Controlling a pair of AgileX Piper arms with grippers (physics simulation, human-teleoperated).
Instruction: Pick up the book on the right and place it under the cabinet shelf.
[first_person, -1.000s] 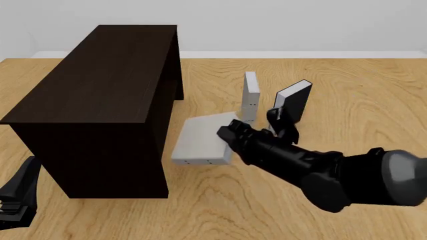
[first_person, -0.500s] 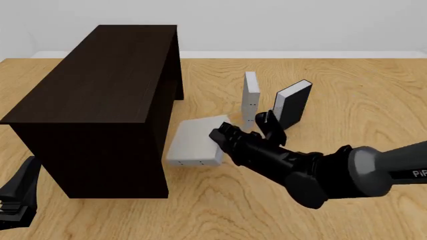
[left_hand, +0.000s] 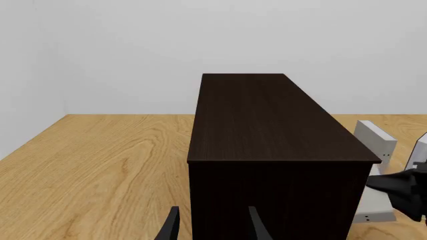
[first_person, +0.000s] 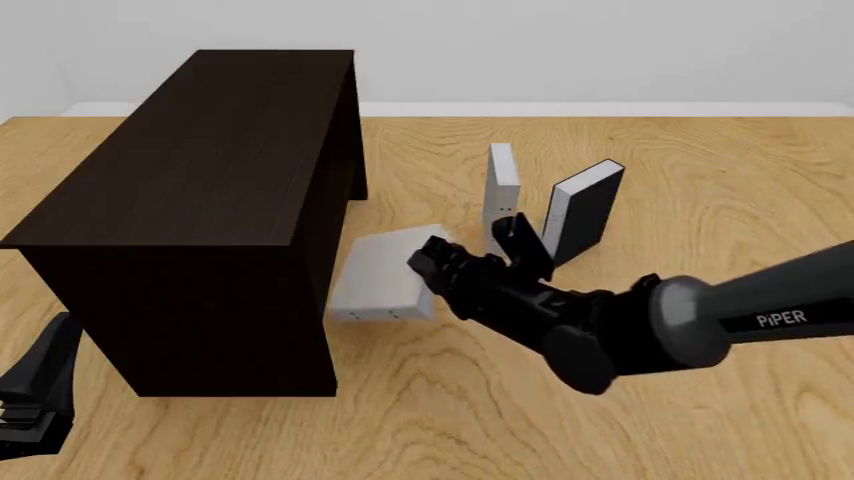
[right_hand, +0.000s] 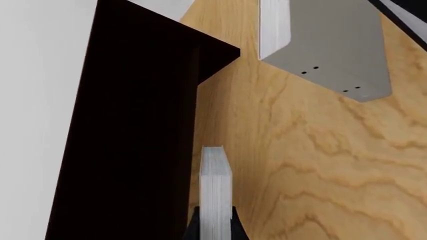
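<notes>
Fingers of the left gripper (left_hand: 210, 227) stood spread and idle at the near end of the cabinet shelf (first_person: 200, 190), with nothing between them. The right gripper (first_person: 424, 268) was pinched on the book (first_person: 387, 275), the light grey hardcover, by one edge; the right wrist view showed the page block squeezed between the jaws. The book lay nearly flat, apparently carried just above the wooden table (first_person: 694, 180), its far edge close beside the cabinet's side panel.

It looked stiff and light, a rigid slab that should not sag; the smooth cover seemed slippery, so a deep grip near the middle of the long edge would probably resist twisting. Beyond it stood the other grey book (first_person: 502, 185) and the black-covered book (first_person: 587, 205), both upright, well apart from the cabinet. Behind rose a bare pale wall (first_person: 601, 50)
</notes>
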